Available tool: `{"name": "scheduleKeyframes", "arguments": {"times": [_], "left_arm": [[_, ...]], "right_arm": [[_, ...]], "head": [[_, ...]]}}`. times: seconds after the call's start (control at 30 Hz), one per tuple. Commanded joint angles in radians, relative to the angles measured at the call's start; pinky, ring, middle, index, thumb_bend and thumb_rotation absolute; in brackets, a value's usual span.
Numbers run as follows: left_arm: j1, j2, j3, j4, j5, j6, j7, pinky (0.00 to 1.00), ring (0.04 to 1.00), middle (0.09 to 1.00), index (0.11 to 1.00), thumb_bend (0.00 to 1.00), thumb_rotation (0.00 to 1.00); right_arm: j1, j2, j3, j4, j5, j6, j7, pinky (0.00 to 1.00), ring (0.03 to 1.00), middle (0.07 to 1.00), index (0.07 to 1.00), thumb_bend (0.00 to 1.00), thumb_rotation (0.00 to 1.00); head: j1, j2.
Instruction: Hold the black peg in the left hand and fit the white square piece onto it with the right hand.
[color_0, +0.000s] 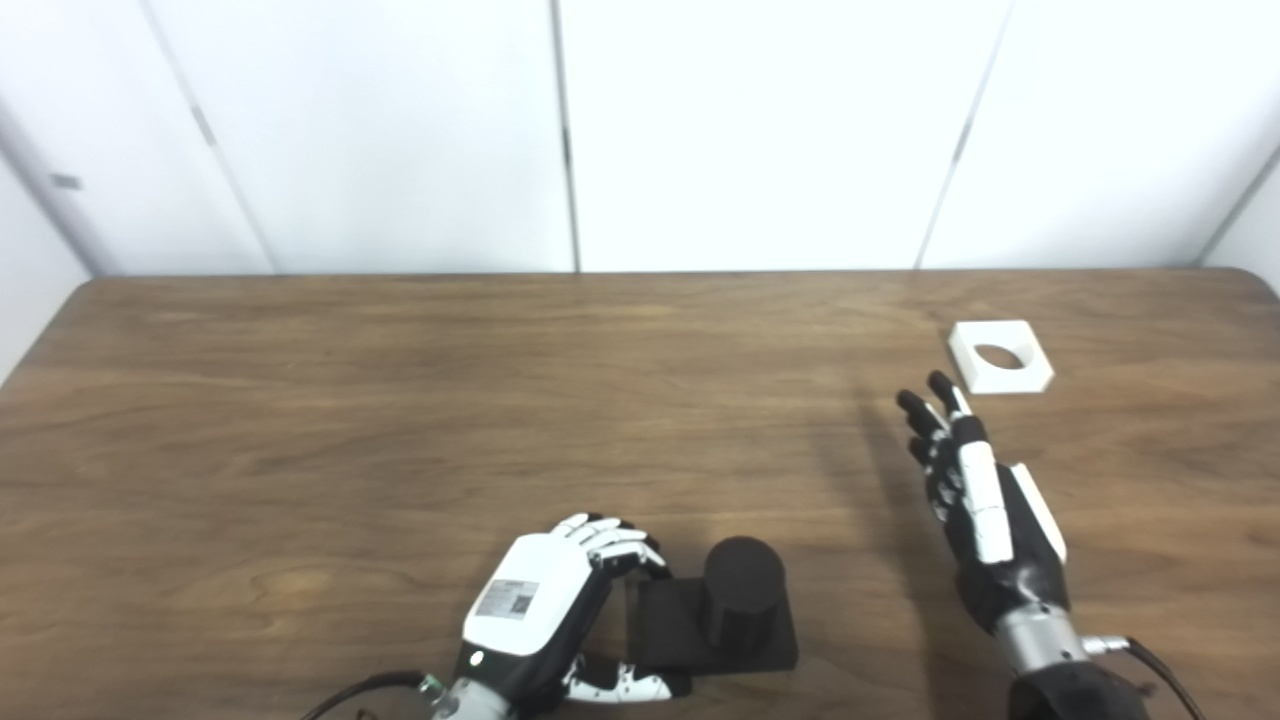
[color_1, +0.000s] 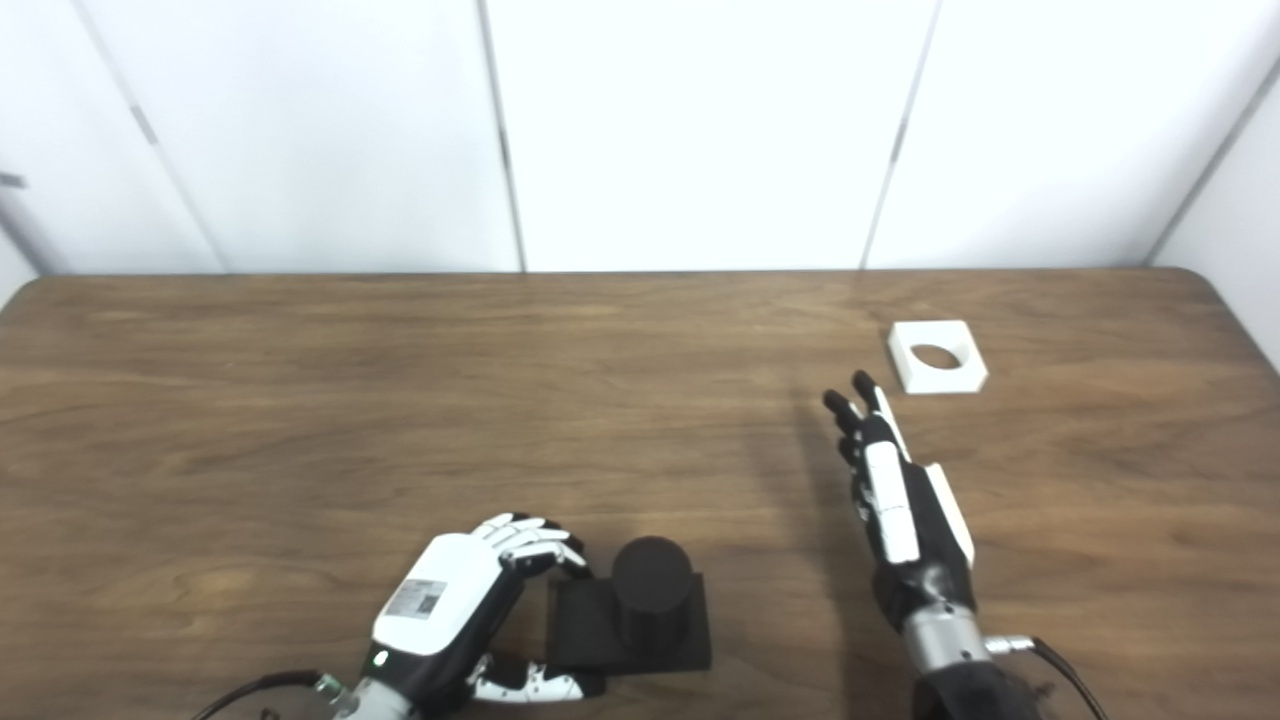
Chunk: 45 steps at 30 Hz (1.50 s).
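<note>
The black peg (color_0: 743, 590), a short cylinder on a square black base, stands on the table near the front edge. My left hand (color_0: 535, 615) is at the base's left side. Its curled fingers (color_0: 612, 540) meet the back left corner and its thumb (color_0: 625, 685) lies along the front edge, so it clasps the base. The white square piece (color_0: 1000, 356) with a round hole lies flat at the far right. My right hand (color_0: 975, 500) is open, fingers straight and pointing at the piece, stopping a little short of it on its near left.
The wooden table (color_0: 400, 420) runs to a white panelled wall at the back. Its right corner is rounded, just beyond the white piece. A cable (color_0: 1150, 660) trails from my right wrist.
</note>
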Motion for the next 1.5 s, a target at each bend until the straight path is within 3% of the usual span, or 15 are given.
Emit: {"name": "scheduleKeyframes", "arguments": {"times": [0.0, 0.1, 0.27, 0.33, 0.47, 0.53, 0.67, 0.77, 0.87, 1.03, 1.17, 1.27, 1.47], "left_arm": [[0.033, 0.018, -0.038, 0.042, 0.038, -0.024, -0.067, 0.89, 0.837, 0.775, 0.489, 0.50, 0.06], [0.034, 0.015, -0.032, 0.047, 0.033, -0.032, -0.057, 0.89, 0.831, 0.772, 0.489, 0.50, 0.06], [0.045, 0.010, -0.028, 0.045, 0.057, -0.039, -0.026, 0.87, 0.814, 0.759, 0.489, 0.51, 0.05], [0.049, 0.009, -0.026, 0.043, 0.061, -0.038, -0.028, 0.87, 0.814, 0.758, 0.489, 0.51, 0.05], [0.058, 0.010, -0.018, 0.044, 0.066, -0.036, -0.018, 0.85, 0.806, 0.752, 0.489, 0.50, 0.06], [0.061, 0.011, -0.015, 0.046, 0.069, -0.037, -0.012, 0.84, 0.802, 0.750, 0.489, 0.50, 0.06], [0.067, 0.009, -0.010, 0.046, 0.075, -0.041, -0.005, 0.85, 0.803, 0.752, 0.488, 0.50, 0.05], [0.071, 0.007, -0.008, 0.053, 0.078, -0.052, 0.013, 0.84, 0.797, 0.748, 0.488, 0.50, 0.05], [0.077, 0.001, -0.004, 0.055, 0.079, -0.058, 0.018, 0.85, 0.797, 0.746, 0.488, 0.50, 0.05], [0.082, -0.004, 0.002, 0.052, 0.081, -0.055, 0.010, 0.85, 0.801, 0.751, 0.488, 0.50, 0.05], [0.086, -0.007, 0.002, 0.054, 0.085, -0.054, 0.014, 0.85, 0.804, 0.753, 0.487, 0.50, 0.05], [0.088, -0.009, 0.003, 0.057, 0.081, -0.062, 0.028, 0.85, 0.797, 0.747, 0.487, 0.50, 0.05], [0.094, -0.008, 0.001, 0.053, 0.088, -0.061, 0.029, 0.84, 0.797, 0.745, 0.487, 0.50, 0.05]], "right_arm": [[0.099, 0.041, -0.011, -0.029, 0.028, -0.042, -0.009, 0.96, 0.954, 0.920, 1.000, 0.51, 0.95], [0.086, 0.022, -0.031, -0.054, 0.040, -0.026, -0.009, 0.96, 0.951, 0.916, 0.978, 0.52, 0.80], [0.023, -0.041, -0.086, -0.104, -0.037, 0.032, -0.038, 0.89, 0.897, 0.865, 0.922, 0.49, 0.63], [0.003, -0.060, -0.103, -0.113, -0.061, 0.045, -0.037, 0.93, 0.903, 0.859, 0.914, 0.50, 0.56], [-0.071, -0.189, -0.119, -0.109, -0.223, 0.073, -0.013, 0.97, 0.910, 0.854, 0.914, 0.57, 0.46], [-0.107, -0.266, -0.114, -0.092, -0.276, 0.100, 0.016, 0.95, 0.905, 0.861, 0.914, 0.62, 0.37], [-0.180, -0.436, -0.050, -0.051, -0.441, 0.172, 0.083, 0.89, 0.890, 0.871, 0.901, 0.69, 0.31], [-0.242, -0.514, -0.012, -0.019, -0.507, 0.216, 0.126, 0.87, 0.904, 0.884, 0.890, 0.76, 0.29], [-0.281, -0.549, 0.004, -0.004, -0.532, 0.236, 0.155, 0.87, 0.926, 0.899, 0.898, 0.78, 0.26], [-0.358, -0.610, 0.055, 0.057, -0.613, 0.187, 0.186, 0.83, 0.928, 0.895, 0.901, 0.83, 0.19], [-0.427, -0.647, 0.105, 0.101, -0.671, 0.183, 0.227, 0.90, 0.955, 0.906, 0.905, 0.83, 0.19], [-0.495, -0.669, 0.153, 0.150, -0.720, 0.204, 0.277, 0.96, 0.978, 0.923, 0.915, 0.80, 0.18], [-0.628, -0.711, 0.284, 0.297, -0.848, 0.176, 0.358, 0.96, 0.991, 0.933, 0.921, 0.80, 0.18]], "head": [[-0.014, -0.005], [-0.021, -0.007], [-0.036, -0.024], [-0.044, -0.029], [-0.070, -0.040], [-0.086, -0.046], [-0.104, -0.052], [-0.115, -0.055], [-0.118, -0.058], [-0.122, -0.062], [-0.132, -0.074], [-0.132, -0.074], [-0.123, -0.084]]}}
